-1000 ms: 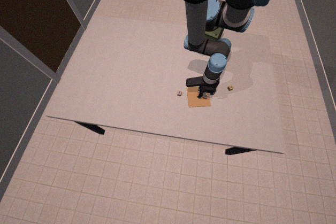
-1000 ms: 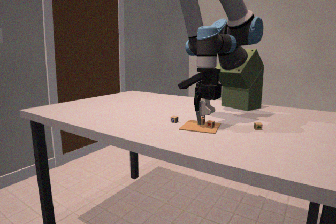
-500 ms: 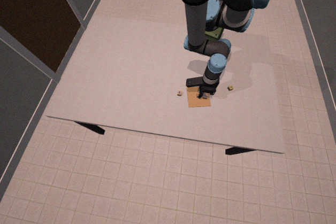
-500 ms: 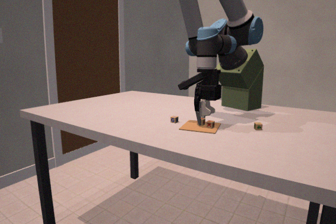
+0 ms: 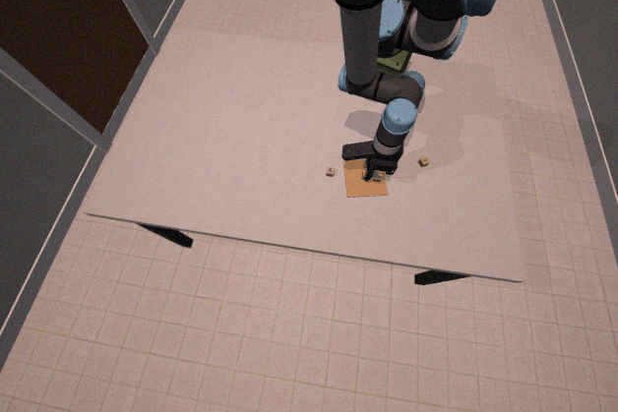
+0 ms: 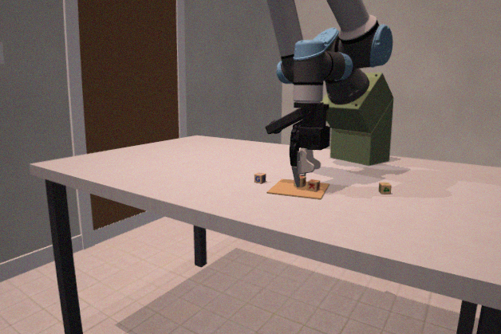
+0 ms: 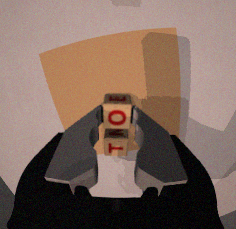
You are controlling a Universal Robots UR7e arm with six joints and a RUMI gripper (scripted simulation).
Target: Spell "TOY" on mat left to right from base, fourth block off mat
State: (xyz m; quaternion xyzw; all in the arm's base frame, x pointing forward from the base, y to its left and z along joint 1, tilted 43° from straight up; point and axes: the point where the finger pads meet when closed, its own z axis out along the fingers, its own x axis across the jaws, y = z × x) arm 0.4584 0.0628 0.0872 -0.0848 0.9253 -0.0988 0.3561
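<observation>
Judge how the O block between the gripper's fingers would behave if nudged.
The O block looks rigid, with crisp edges, so it probably won't squash. Its flat, boxy faces suggest sliding rather than rolling. Being about as wide as tall, it seems unlikely to tip easily.

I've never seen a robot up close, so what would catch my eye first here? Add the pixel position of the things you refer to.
Probably the big arm (image 5: 362,42) (image 6: 279,5), reaching down over the table (image 5: 224,147) (image 6: 162,167). Its gripper (image 5: 373,176) (image 6: 301,180) (image 7: 117,107) is closed on the O block (image 7: 117,118), beside the T block (image 7: 116,147) on an orange mat (image 5: 367,190) (image 6: 283,189) (image 7: 100,73).
</observation>
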